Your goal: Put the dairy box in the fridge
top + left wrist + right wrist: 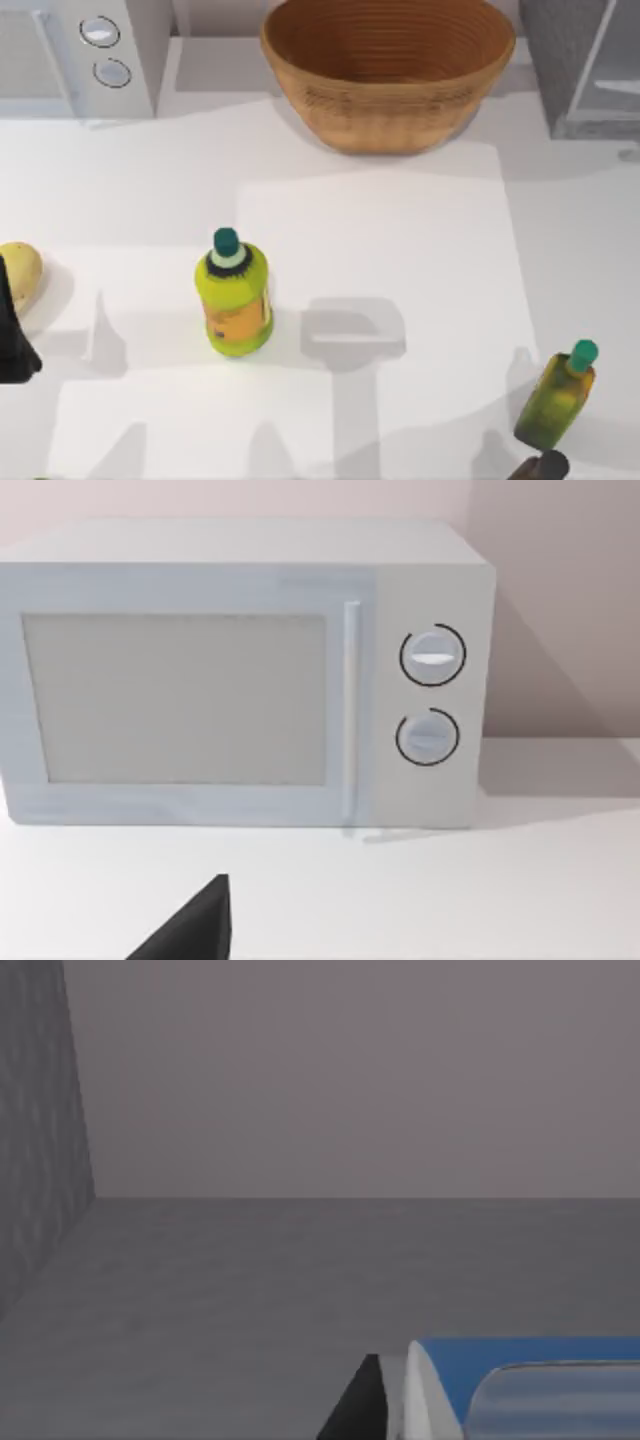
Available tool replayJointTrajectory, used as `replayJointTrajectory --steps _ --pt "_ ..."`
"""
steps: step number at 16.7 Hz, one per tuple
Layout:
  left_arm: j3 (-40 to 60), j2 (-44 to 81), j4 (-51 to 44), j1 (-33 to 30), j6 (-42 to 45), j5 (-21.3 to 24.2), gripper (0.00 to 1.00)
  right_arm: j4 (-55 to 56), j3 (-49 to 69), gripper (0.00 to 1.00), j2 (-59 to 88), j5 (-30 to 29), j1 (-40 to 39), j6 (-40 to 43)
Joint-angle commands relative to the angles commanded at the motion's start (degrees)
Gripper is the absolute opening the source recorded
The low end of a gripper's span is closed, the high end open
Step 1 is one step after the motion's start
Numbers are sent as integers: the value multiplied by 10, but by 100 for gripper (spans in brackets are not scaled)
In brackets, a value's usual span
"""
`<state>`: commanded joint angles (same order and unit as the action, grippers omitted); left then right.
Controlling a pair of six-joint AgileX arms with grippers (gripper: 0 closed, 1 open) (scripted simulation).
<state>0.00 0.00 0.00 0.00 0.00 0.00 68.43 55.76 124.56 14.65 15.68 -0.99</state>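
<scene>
Sitting inside the fridge (pixel 300 1290), the right tool (pixel 372 1410) looks out over a dark grey floor, a grey back wall and a grey side wall. The dairy box (pixel 520 1385) is there with it, low in the right wrist view: a blue top edge and a pale panel show, and the rest is cut off by the frame. One dark finger (pixel 358 1412) lies flush against the carton's side, so the tool seems to be pinching the box, though its other side is out of frame. Whether the carton stands on the fridge floor or hangs above it I cannot tell.

From above, the fridge (pixel 585 70) stands at the far right of the counter (pixel 400 250), with a woven basket (pixel 388 70) at the far middle and a white microwave (pixel 85 55) at the far left. A yellow-green bottle with a green cap (pixel 234 295) stands left of centre. A second green-capped bottle (pixel 558 395) leans at the near right. A pale yellow rounded thing (pixel 20 272) lies at the left edge, just beside the dark left arm (pixel 14 335).

The left tool (pixel 190 930) sits parked at the left, facing the microwave (pixel 240 680) with its two round knobs. I cannot tell whether it is spread or pressed together.
</scene>
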Motion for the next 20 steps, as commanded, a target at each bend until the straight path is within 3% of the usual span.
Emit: replayJointTrajectory --steps 5,14,20 --pt "0 0 0 0 0 0 100 -54 74 0 52 -5 -9 -1" --pt "0 0 0 0 0 0 100 -194 332 0 144 -28 -31 1" --pt "0 0 0 0 0 0 100 -212 363 0 150 -34 -32 2"
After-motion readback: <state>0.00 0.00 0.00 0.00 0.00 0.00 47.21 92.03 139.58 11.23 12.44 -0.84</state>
